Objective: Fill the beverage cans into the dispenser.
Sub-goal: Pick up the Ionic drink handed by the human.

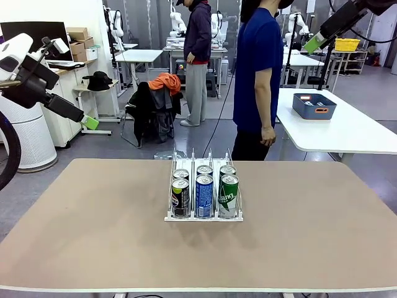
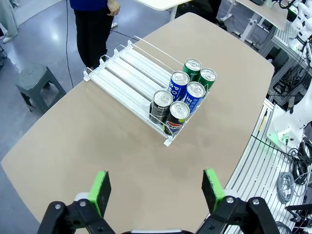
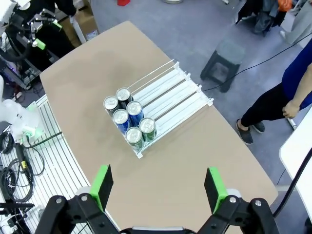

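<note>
The dispenser (image 1: pixel 186 217) stands in the middle of the tan table, a clear rack with three lanes. Several beverage cans fill its near end in two rows: a black can (image 1: pixel 180 197), a blue can (image 1: pixel 204 195) and a green can (image 1: pixel 228 196) in front, three more behind. My left gripper (image 1: pixel 90 122) hangs high at the far left, my right gripper (image 1: pixel 315 42) high at the upper right, both well away from the cans. The left wrist view looks down on the rack (image 2: pixel 122 63) and cans (image 2: pixel 180 95) past open jaws (image 2: pixel 156 190). The right gripper (image 3: pixel 158 186) is open.
A person in a blue shirt (image 1: pixel 257 81) stands at the table's far edge, hands down. A blue-grey bin (image 1: pixel 314 105) sits on a white table behind. A grey stool (image 2: pixel 34 80) stands on the floor beside the far edge. Bare tabletop surrounds the rack.
</note>
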### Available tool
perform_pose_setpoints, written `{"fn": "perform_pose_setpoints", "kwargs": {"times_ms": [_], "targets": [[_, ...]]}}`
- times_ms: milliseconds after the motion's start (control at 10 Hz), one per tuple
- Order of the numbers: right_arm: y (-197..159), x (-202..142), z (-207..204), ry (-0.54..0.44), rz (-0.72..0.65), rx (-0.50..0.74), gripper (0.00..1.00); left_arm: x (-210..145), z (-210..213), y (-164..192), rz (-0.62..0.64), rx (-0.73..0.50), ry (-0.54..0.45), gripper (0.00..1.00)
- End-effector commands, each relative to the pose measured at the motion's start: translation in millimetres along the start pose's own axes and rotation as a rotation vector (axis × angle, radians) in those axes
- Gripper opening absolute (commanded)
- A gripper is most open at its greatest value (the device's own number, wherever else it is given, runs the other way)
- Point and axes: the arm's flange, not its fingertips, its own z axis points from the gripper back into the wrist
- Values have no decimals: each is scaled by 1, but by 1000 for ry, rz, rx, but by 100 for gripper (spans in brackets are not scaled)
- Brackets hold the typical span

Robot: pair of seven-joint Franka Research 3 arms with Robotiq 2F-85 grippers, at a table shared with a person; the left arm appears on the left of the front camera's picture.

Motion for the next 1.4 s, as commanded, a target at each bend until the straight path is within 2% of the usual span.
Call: {"fn": "perform_pose_setpoints", "kwargs": {"times_ms": [0, 600, 1000, 1300], "targets": [[0, -5, -7, -56, 14, -21, 100, 1, 0, 2, -1, -30, -18, 100], [-10, -25, 10, -137, 11, 32, 100, 1, 0, 2, -1, -30, -18, 100], [-7, -15, 13, -107, 0, 4, 100, 0, 0, 0, 0, 0, 0, 100], [-7, -15, 13, -107, 0, 4, 100, 35, 33, -22, -46, -85, -28, 100]]}}
